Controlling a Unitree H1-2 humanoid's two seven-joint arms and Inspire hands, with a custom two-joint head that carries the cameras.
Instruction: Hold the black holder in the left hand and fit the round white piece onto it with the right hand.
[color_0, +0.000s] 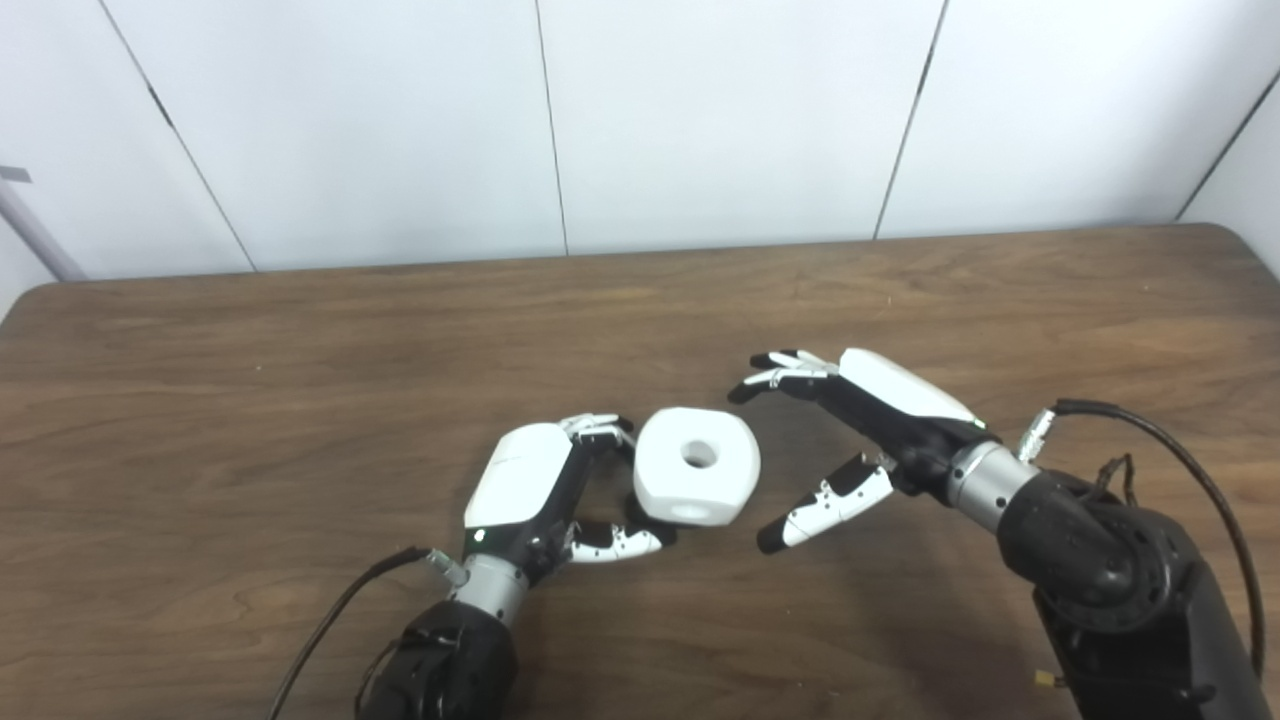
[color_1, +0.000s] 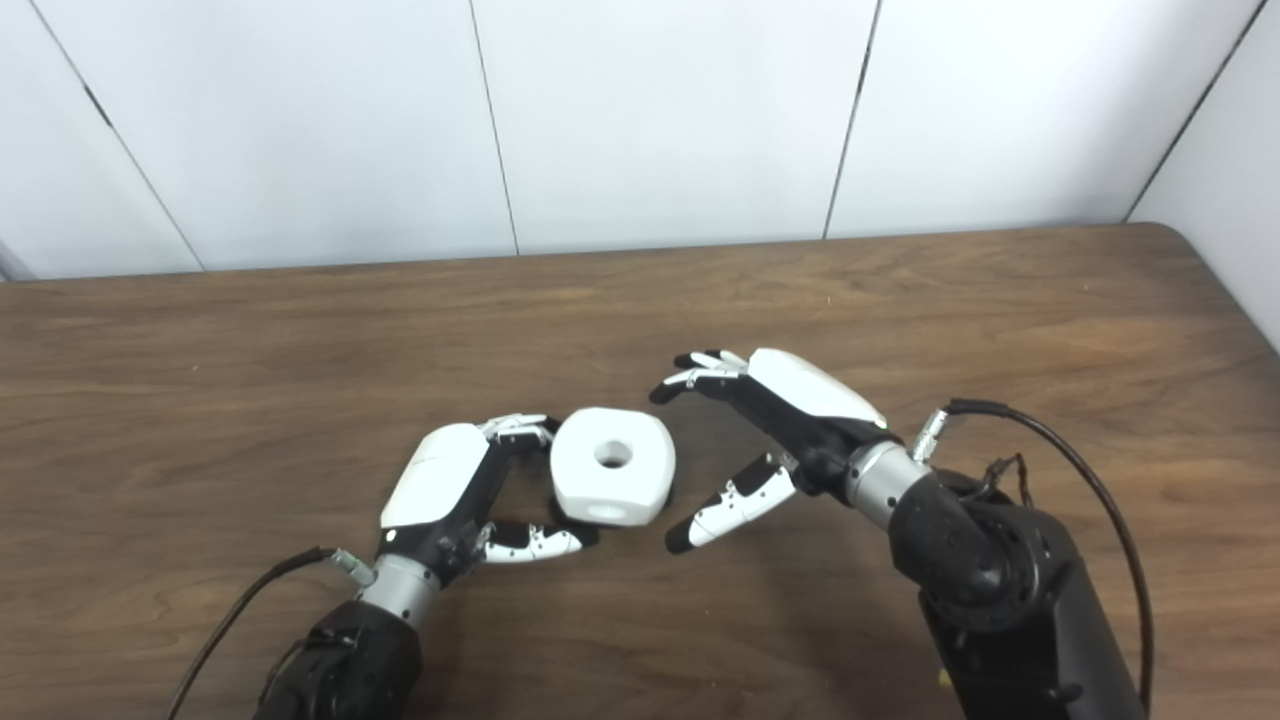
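Your left hand (color_0: 540, 490) rests on the table (color_0: 250, 380), fingers and thumb curled around the left side of the round white piece (color_0: 697, 479) — the black holder itself you cannot make out, likely hidden beneath it. Just right, your right hand (color_0: 860, 420) hovers spread and empty. The fitting looks done or nearly so — confirm seating.
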